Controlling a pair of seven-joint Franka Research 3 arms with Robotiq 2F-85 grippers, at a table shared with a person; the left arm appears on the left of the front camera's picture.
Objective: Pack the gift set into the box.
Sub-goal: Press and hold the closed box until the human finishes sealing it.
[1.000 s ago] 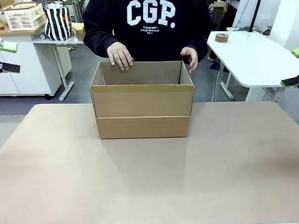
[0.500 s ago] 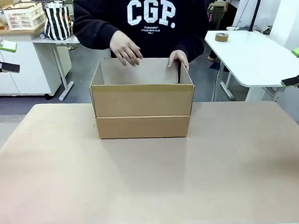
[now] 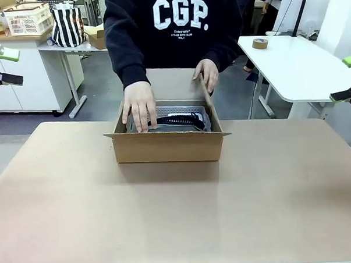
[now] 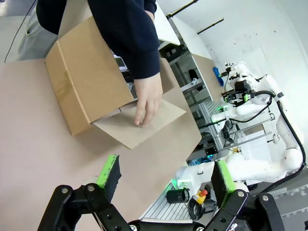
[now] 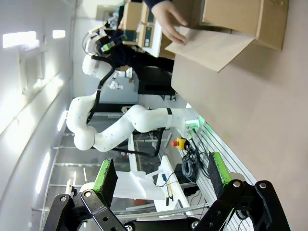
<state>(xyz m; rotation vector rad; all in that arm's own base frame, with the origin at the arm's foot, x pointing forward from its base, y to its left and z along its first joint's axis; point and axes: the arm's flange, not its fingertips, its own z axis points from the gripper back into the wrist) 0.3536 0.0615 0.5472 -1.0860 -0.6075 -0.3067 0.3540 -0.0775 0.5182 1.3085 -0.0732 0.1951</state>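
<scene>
Judging from the front view, the shallow brown corrugated cardboard box [image 3: 167, 148] is set on the pale table [image 3: 170, 213], its long axis running left to right; beside it, both robot hands, left [image 4: 166, 175] and right [image 5: 161, 175], are spread wide, the left seemingly nearer.

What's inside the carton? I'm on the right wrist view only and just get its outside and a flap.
Observer: Front view shows a clear-looking tray inside the carton, with something black in it; can't tell what.
Operator: And the left gripper, holding anything?
Observer: No. In the left wrist view the left gripper is open, with nothing between its fingers.
Operator: Any tape around for closing up later?
Observer: A brown roll of tape lies on the white table behind the work table, on the robot's right.
</scene>
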